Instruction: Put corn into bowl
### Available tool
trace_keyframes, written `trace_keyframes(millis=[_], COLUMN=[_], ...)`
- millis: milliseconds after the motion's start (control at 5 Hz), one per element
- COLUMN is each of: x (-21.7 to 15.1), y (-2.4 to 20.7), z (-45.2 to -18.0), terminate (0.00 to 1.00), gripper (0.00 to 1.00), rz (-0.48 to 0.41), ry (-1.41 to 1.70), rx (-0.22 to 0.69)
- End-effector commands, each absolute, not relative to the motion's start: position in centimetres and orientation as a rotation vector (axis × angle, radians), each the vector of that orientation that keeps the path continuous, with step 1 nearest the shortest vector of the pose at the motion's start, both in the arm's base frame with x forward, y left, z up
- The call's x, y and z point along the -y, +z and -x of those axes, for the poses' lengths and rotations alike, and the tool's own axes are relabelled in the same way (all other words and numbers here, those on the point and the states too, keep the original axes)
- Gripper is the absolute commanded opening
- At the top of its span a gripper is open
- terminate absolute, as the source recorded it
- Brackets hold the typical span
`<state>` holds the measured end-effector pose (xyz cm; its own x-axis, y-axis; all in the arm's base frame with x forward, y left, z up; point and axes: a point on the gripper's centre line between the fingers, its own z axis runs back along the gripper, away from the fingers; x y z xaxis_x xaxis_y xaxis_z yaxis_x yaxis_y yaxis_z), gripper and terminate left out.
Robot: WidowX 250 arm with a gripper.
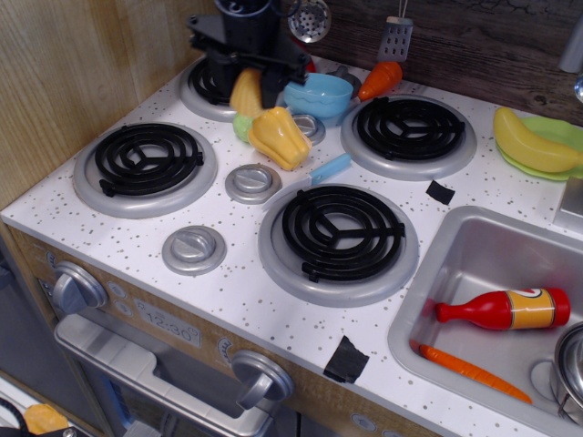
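Corn (246,93) | long axis upright | clamped in gripper (248,86) | left of bowl (318,95)

Glossy light blue plastic bowl (318,95); matt, bumpy yellow plastic corn (245,93); smooth shiny bell pepper (280,137). Speckled white matt countertop (232,291), brushed metal sink (460,264) lower right, rough dark wood backsplash (483,36), pale wood-grain wall (64,82) left.

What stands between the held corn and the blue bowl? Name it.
A gripper finger. The gripper holds the corn lifted just left of the bowl, with that finger between them; the bell pepper sits lower, nearer the camera.
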<state>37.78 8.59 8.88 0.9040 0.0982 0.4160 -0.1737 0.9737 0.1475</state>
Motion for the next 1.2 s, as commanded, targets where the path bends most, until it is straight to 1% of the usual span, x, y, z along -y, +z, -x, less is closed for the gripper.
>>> trace_keyframes(millis=[0,400,600,800,1000], x=[-9.3,-9.0,-8.9,-8.3,-8.3], y=[11.1,10.6,10.3,10.0,10.0], z=[-43.1,-46.7,-48.2,-47.9,-47.9], terminate=[0.0,0.0,0.0,0.0,0.0], gripper=[0.0,0.0,0.0,1.0,1.0], rz=[-0.186,-0.161,-0.097,-0.109,-0.109], ry=[0.066,0.016,-0.008,0.0,0.0], rx=[0.563,0.633,0.609,0.655,0.655])
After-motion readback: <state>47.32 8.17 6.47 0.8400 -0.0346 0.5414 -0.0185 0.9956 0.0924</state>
